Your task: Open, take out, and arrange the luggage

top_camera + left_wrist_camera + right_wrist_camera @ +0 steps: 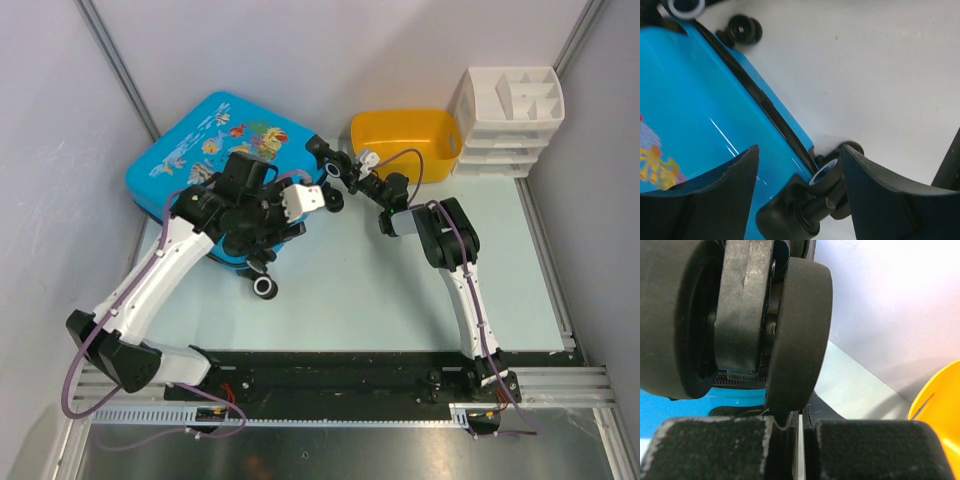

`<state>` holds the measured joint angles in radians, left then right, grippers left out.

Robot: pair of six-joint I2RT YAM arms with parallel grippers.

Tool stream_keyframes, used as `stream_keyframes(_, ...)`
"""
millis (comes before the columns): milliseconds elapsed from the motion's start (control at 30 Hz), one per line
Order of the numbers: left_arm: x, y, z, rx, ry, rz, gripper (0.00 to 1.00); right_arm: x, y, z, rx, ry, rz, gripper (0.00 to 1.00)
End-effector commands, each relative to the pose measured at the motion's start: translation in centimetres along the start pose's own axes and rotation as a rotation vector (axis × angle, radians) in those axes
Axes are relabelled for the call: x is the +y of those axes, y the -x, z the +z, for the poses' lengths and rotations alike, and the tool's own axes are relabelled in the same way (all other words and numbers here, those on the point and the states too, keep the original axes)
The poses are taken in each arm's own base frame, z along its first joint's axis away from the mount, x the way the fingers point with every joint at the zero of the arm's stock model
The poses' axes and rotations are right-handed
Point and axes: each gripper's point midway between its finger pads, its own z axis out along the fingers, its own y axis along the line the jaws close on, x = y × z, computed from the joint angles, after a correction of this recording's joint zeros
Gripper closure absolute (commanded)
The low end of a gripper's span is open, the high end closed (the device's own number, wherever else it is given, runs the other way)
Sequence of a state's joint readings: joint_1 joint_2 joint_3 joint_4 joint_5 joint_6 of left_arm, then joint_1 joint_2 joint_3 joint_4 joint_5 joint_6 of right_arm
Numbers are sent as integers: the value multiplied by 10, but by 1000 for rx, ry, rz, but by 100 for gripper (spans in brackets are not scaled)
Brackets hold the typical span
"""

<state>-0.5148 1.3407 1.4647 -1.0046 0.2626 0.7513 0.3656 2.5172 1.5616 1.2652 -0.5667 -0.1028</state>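
Observation:
The luggage (200, 150) is a bright-blue hard-shell suitcase with a fish print, lying flat at the back left with its zipper band shut. My left gripper (330, 197) hovers at its right edge. In the left wrist view the left gripper (800, 165) is open, its fingers (880, 200) standing either side of a black wheel (826, 179) beside the blue shell (700, 110). My right gripper (345, 172) is shut just behind another corner wheel (320, 150). In the right wrist view that twin wheel (740, 315) fills the frame above the shut right gripper (801, 422), with blue shell (690, 407) below.
A yellow plastic tub (405, 140) stands at the back centre, its rim also in the right wrist view as the tub (940, 410). A white drawer organiser (510, 120) sits at the back right. Another suitcase wheel (265, 287) points toward the near side. Grey walls close in left and behind.

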Motion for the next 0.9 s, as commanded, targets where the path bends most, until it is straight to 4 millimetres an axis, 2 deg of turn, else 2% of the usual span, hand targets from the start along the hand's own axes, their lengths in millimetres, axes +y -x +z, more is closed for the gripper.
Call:
stream_keyframes(0,5,24,10,-4,21,-3,31,-14,81,10,-195,-26,-145,100)
stream_keyframes(67,3,21,21,9,-3,-9,41,-15,81,10,-197,-33,-144,100)
stream_keyframes(100,1,15,33,35,-23,-19,47,-15,81,10,-197,-33,-144,100)
stream_keyframes(200,-2,2,54,81,-48,-50,56,-17,82,10,-202,-39,-148,100)
stream_keyframes(333,3,-14,72,109,9,-83,61,-16,84,10,-202,-41,-147,100)
stream_keyframes(433,6,-24,85,112,39,-45,62,-17,84,11,-203,-42,-149,100)
stream_keyframes(567,-2,-44,102,123,-7,-24,67,-19,86,11,-204,-47,-155,100)
stream_keyframes(600,-4,-49,104,129,-17,-42,73,-19,87,11,-205,-49,-157,100)
stream_keyframes(633,-8,-63,105,151,-31,-68,75,-18,88,11,-207,-46,-159,100)
stream_keyframes(700,-14,-77,103,165,-49,-102,78,-18,88,10,-204,-45,-163,100)
stream_keyframes(733,-22,-91,99,178,-73,-133,79,-18,89,10,-204,-45,-166,100)
stream_keyframes(800,-33,-103,93,195,-99,-154,82,-17,88,8,-203,-45,-166,100)
stream_keyframes(833,-48,-119,90,227,-142,-180,83,-16,91,7,-208,-41,-170,100)
stream_keyframes(867,-53,-122,82,223,-143,-183,85,-15,91,6,-207,-34,-173,100)
